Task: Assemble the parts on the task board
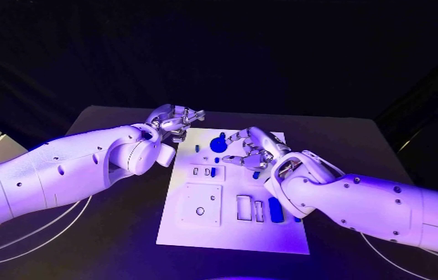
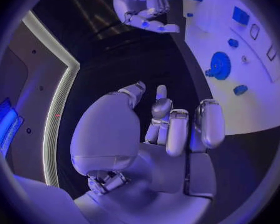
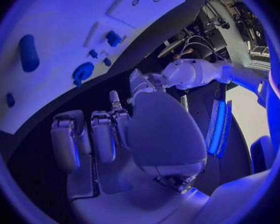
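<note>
Nothing is held: the left hand (image 1: 173, 123) and right hand (image 1: 253, 148) hover loosely curled above the board (image 1: 206, 229). The round gear (image 1: 219, 144) could be knocked by low fingers.

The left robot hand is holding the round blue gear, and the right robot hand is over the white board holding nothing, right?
Not quite. The head view shows the blue gear lying on the task board, while the left robot hand holds nothing. The right robot hand is indeed over the board, holding nothing.

A black table (image 1: 109, 229) carries the white task board (image 1: 233, 229), which lies flat at its middle. A thin pale cable (image 1: 55, 226) curves across the table's near left part.
</note>
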Tool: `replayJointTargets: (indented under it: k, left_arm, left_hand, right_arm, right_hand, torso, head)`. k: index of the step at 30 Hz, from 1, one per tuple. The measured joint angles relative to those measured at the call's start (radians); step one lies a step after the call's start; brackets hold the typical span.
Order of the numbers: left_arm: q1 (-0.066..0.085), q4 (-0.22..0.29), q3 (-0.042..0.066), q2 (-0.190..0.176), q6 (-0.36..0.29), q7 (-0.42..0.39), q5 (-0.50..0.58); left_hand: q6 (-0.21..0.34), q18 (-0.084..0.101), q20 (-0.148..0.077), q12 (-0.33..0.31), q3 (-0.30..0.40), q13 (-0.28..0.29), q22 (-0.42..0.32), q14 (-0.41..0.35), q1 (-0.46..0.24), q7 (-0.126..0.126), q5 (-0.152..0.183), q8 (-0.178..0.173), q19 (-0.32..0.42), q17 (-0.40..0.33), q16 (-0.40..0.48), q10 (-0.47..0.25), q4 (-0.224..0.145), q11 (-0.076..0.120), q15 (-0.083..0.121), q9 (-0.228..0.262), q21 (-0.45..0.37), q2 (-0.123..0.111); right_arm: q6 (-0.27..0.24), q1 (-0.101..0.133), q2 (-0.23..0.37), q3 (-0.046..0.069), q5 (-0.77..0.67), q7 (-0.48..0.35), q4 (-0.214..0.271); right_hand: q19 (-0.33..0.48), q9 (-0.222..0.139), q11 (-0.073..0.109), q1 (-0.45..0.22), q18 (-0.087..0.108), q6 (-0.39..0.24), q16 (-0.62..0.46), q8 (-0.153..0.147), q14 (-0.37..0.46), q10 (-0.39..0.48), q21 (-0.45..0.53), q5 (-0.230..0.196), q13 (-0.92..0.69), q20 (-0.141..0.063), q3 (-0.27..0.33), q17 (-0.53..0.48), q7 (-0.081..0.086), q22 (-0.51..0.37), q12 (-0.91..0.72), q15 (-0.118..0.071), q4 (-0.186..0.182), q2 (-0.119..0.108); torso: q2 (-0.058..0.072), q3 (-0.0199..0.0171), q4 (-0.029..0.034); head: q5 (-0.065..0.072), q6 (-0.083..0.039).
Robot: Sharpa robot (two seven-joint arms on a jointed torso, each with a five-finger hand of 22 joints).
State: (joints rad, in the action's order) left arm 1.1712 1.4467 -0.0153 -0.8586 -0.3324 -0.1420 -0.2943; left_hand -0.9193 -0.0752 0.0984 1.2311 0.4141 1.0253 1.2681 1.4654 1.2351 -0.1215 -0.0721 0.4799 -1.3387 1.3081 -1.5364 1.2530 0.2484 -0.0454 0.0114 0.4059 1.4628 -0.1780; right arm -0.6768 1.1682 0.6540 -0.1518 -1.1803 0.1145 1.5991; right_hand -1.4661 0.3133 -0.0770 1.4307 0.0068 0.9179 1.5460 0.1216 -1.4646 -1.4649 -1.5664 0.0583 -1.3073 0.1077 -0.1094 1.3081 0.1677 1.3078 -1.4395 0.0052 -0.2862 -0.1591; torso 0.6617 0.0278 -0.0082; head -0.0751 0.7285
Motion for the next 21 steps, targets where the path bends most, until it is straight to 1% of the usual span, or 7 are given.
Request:
replayJointTargets:
  k: [1, 3, 5, 9, 14, 18, 21]
  left_arm:
    - [0.000, -0.001, 0.000, -0.001, 0.008, 0.023, -0.022]
    - [0.000, -0.002, 0.000, -0.002, 0.028, 0.074, -0.068]
    - [0.001, -0.001, 0.001, -0.003, 0.063, 0.139, -0.124]
    - [0.002, 0.001, 0.001, 0.002, 0.150, 0.268, -0.234]
    - [0.018, 0.001, 0.001, 0.030, 0.271, 0.418, -0.379]
    - [0.029, -0.013, 0.001, 0.064, 0.345, 0.508, -0.479]
    - [0.036, -0.024, 0.001, 0.091, 0.388, 0.563, -0.543]
  left_hand:
    - [0.003, 0.000, -0.003, 0.022, 0.001, 0.030, 0.010, 0.002, 0.000, 0.004, 0.000, 0.017, -0.011, 0.000, -0.003, 0.017, 0.003, 0.006, 0.005, 0.019, 0.003, 0.000]
    - [0.004, 0.000, -0.007, 0.041, -0.001, 0.055, 0.019, 0.002, 0.000, 0.005, 0.000, 0.034, -0.018, 0.000, -0.005, 0.028, 0.007, 0.010, 0.005, 0.038, 0.005, 0.000]
    - [0.010, 0.000, -0.007, 0.043, -0.003, 0.063, 0.019, 0.002, -0.010, 0.011, 0.000, 0.046, -0.018, 0.000, -0.005, 0.029, 0.024, 0.011, 0.005, 0.056, 0.005, 0.010]
    - [0.010, 0.000, -0.011, 0.050, -0.012, 0.069, 0.019, 0.002, -0.022, 0.011, 0.000, 0.064, -0.021, 0.000, -0.005, 0.030, 0.033, 0.012, 0.012, 0.080, 0.005, 0.010]
    - [0.020, 0.000, -0.014, 0.054, -0.026, 0.080, 0.021, 0.002, -0.077, 0.022, 0.000, 0.087, -0.025, 0.000, -0.005, 0.035, 0.046, 0.017, 0.012, 0.121, 0.005, 0.025]
    - [0.028, 0.000, -0.014, 0.055, -0.052, 0.085, 0.022, 0.002, -0.132, 0.022, 0.000, 0.095, -0.025, 0.000, -0.005, 0.036, 0.044, 0.018, 0.012, 0.148, 0.005, 0.037]
    - [0.028, 0.000, -0.016, 0.056, -0.064, 0.087, 0.023, -0.002, -0.150, 0.021, 0.000, 0.103, -0.027, 0.000, -0.005, 0.036, 0.046, 0.018, 0.015, 0.164, 0.005, 0.045]
  right_arm:
    - [0.000, 0.006, 0.017, 0.001, 0.032, -0.030, 0.009]
    - [0.000, 0.017, 0.052, 0.003, 0.103, -0.090, 0.028]
    - [0.000, 0.028, 0.091, 0.006, 0.187, -0.151, 0.045]
    - [0.000, 0.051, 0.154, 0.009, 0.342, -0.236, 0.061]
    - [-0.001, 0.075, 0.208, 0.012, 0.509, -0.294, 0.054]
    - [-0.002, 0.083, 0.226, 0.012, 0.591, -0.313, 0.041]
    - [-0.002, 0.088, 0.232, 0.012, 0.632, -0.320, 0.032]
  right_hand:
    - [0.000, 0.000, 0.000, 0.008, 0.000, 0.000, 0.000, 0.002, 0.000, 0.000, 0.000, 0.000, 0.000, 0.000, -0.004, 0.000, 0.000, 0.000, 0.008, 0.000, 0.004, 0.003]
    - [0.000, 0.001, 0.000, 0.012, 0.000, 0.000, -0.005, 0.006, 0.000, 0.000, 0.005, 0.000, 0.000, 0.000, -0.005, 0.000, 0.000, 0.000, 0.017, 0.000, 0.005, 0.004]
    - [0.000, 0.002, 0.000, 0.012, 0.000, 0.000, -0.005, 0.008, 0.000, 0.000, 0.005, 0.000, 0.000, 0.000, -0.005, 0.000, 0.000, 0.000, 0.019, 0.000, 0.005, 0.004]
    - [0.000, 0.004, 0.000, 0.012, 0.000, 0.003, -0.005, 0.010, 0.000, 0.000, 0.005, 0.000, 0.000, 0.000, -0.005, 0.000, -0.003, 0.000, 0.019, 0.000, 0.005, 0.004]
    - [0.000, 0.005, 0.000, 0.012, 0.000, 0.003, -0.005, 0.014, 0.000, 0.000, 0.005, 0.000, 0.000, 0.000, -0.005, 0.000, -0.003, 0.000, 0.019, 0.000, 0.005, 0.004]
    - [0.000, 0.005, 0.000, 0.012, 0.000, 0.003, -0.005, 0.014, 0.000, 0.000, 0.005, 0.000, 0.000, 0.000, -0.002, 0.000, -0.003, 0.000, 0.019, 0.000, 0.002, 0.004]
    - [0.000, 0.005, 0.000, 0.012, 0.000, 0.003, -0.005, 0.014, 0.000, 0.000, 0.005, 0.000, 0.000, 0.000, -0.002, 0.000, -0.003, 0.000, 0.019, 0.000, 0.002, 0.004]
  torso:
    - [-0.001, 0.0000, -0.0006]
    - [-0.003, -0.0002, -0.0022]
    - [-0.004, -0.0008, -0.0032]
    - [-0.006, -0.0033, -0.0045]
    - [-0.008, -0.0080, -0.0058]
    - [-0.008, -0.0105, -0.0063]
    - [-0.007, -0.0116, -0.0063]
  head:
    - [-0.001, 0.001]
    - [-0.003, 0.002]
    - [-0.004, 0.003]
    - [-0.007, 0.007]
    - [-0.010, 0.012]
    - [-0.012, 0.016]
    - [-0.013, 0.018]
